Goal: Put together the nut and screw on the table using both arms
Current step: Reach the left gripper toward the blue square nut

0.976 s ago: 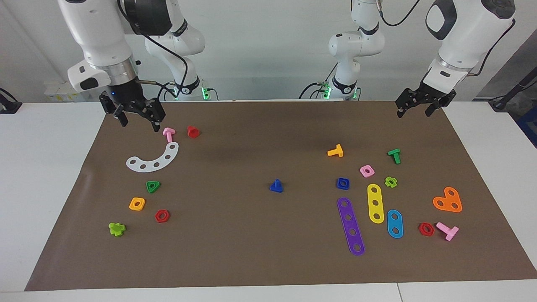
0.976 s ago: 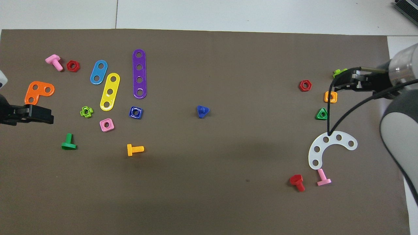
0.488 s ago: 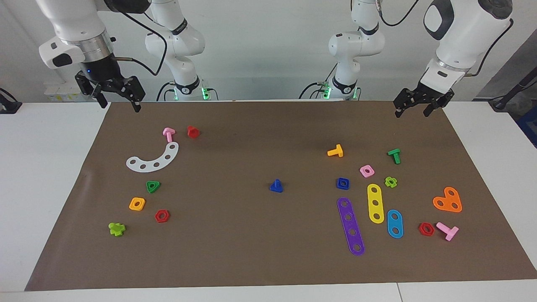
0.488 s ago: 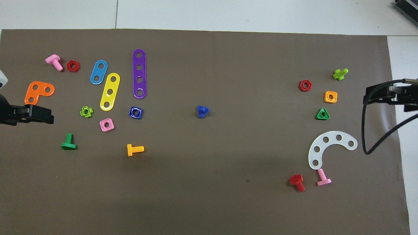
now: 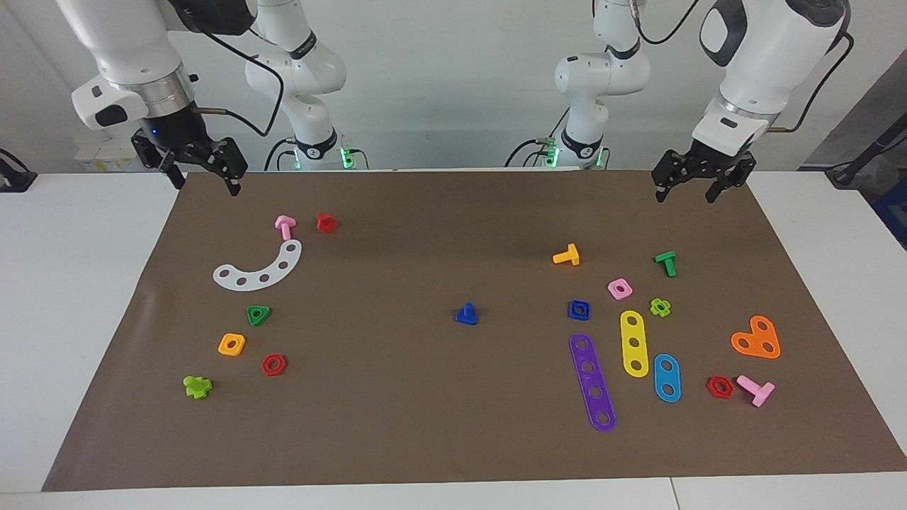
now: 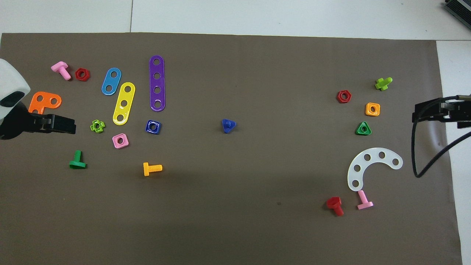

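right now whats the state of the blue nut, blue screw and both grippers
nut: flat on the mat, hole up, nothing threaded in it
screw: standing on its head, shaft up, apart from the nut
left gripper: open, empty, raised over the mat's edge near its own base
right gripper: open, empty, raised over the mat's corner near its own base

A purple strip point(image 5: 592, 382), yellow strip point(image 5: 634, 343) and blue strip point(image 5: 667, 377) lie side by side.
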`<state>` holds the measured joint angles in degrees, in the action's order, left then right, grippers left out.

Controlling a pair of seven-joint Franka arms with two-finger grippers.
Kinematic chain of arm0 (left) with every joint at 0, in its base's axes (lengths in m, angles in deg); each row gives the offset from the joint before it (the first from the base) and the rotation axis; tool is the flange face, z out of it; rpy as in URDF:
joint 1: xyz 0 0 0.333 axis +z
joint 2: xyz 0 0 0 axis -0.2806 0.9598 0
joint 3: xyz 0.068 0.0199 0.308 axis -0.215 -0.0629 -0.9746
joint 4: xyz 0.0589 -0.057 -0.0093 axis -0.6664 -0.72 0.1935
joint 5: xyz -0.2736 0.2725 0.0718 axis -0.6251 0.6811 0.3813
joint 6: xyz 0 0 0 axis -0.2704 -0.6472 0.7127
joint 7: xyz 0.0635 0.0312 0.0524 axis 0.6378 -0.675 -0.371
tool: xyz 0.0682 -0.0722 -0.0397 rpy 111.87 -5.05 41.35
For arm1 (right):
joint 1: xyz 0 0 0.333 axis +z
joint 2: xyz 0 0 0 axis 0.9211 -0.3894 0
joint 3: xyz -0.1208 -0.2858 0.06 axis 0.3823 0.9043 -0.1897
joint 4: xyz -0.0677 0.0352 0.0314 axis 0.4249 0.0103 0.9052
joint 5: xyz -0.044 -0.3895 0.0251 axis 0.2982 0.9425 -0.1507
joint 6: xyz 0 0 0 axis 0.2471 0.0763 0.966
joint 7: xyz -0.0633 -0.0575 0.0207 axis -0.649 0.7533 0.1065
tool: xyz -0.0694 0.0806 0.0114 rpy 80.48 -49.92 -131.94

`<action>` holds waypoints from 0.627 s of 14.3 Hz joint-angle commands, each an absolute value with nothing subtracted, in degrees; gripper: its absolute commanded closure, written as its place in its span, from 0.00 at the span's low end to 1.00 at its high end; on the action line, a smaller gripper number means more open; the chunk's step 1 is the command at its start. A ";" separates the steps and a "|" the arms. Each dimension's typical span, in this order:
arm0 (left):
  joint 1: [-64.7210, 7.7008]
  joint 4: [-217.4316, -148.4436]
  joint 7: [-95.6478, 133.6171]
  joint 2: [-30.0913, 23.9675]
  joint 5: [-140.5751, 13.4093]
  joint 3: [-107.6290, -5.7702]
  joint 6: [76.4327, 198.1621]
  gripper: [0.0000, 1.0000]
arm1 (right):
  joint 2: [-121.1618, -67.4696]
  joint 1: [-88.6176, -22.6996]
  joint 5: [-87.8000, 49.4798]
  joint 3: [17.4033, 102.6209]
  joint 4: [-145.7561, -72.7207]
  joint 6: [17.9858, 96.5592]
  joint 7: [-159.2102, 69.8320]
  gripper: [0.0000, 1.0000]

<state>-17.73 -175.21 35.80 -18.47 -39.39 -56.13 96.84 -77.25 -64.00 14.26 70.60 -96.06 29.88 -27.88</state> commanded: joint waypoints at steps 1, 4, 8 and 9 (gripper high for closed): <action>-19.81 -176.49 36.54 -17.44 -40.29 -56.83 99.55 0.00 | -76.43 -65.58 13.19 70.46 -97.24 30.29 -28.95 0.00; -21.91 -176.40 36.45 -12.53 -40.29 -56.83 103.40 0.00 | -76.60 -65.60 13.28 70.81 -97.33 30.20 -29.31 0.00; -25.16 -177.18 36.54 -6.28 -40.47 -56.74 111.04 0.00 | -76.78 -57.32 13.98 80.75 -97.16 29.41 -29.48 0.00; -25.78 -177.88 36.71 -5.83 -40.47 -56.74 112.98 0.00 | -76.86 -60.11 13.98 77.44 -96.90 29.06 -29.40 0.00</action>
<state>-24.24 -176.88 35.83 -6.67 -39.50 -55.94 109.84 -77.25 -58.17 14.28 79.22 -96.42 29.66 -27.98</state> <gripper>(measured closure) 0.000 0.000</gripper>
